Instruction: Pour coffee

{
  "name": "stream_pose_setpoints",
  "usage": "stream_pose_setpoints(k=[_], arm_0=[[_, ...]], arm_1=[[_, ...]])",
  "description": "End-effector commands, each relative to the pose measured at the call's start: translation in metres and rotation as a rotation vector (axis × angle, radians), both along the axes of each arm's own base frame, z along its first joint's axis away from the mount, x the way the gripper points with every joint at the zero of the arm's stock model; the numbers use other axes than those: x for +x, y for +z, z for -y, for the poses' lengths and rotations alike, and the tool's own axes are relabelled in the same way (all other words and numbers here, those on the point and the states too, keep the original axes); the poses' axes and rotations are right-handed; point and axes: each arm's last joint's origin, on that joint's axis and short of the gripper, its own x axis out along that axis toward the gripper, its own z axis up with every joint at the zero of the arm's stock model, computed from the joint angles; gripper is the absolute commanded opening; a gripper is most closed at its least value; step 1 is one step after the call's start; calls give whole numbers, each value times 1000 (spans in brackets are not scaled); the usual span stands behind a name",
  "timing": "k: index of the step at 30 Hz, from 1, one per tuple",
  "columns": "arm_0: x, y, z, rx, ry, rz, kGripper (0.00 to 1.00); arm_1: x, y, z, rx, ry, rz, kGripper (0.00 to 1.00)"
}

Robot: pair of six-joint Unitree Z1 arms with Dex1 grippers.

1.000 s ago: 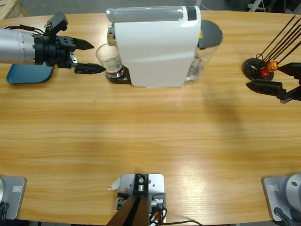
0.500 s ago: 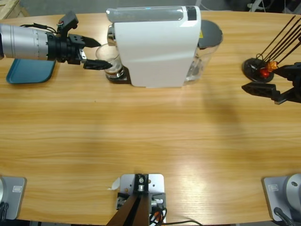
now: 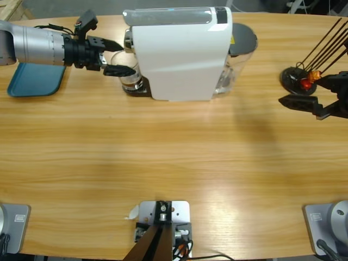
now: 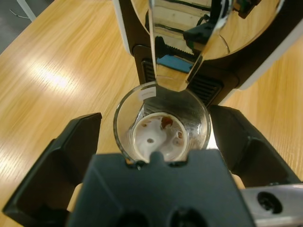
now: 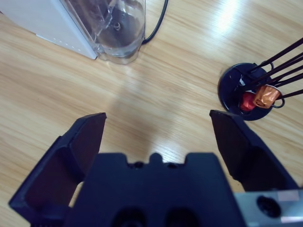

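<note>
L gripper (image 3: 120,57) moved in since earlier, jaws open w/ clear round glass (image 4: 162,124) between; coffee (image 4: 165,122) specks inside; R gripper (image 3: 304,89) open

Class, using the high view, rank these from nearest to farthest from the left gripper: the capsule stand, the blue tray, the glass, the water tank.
1. glass, between the left gripper's jaws.
2. blue tray, behind it at the table's left end.
3. water tank, beyond the white coffee machine.
4. capsule stand, far right.
</note>
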Motion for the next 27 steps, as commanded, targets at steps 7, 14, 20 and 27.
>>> stream_pose_setpoints(k=[7,14,20,27], arm_0=[[12,-25,1,10,-18,-27,964],[17,-26,3,-6,-19,-21,751],[16,-27,6,-5,-27,-18,360],[14,-28,9,12,-23,-13,0]], arm_1=[[6,-8,-3,-8,8,-36,1000],[5,-8,-3,-7,8,-34,1000],[3,-7,-2,-3,7,-27,1000],[4,-7,-2,-4,6,-28,1000]])
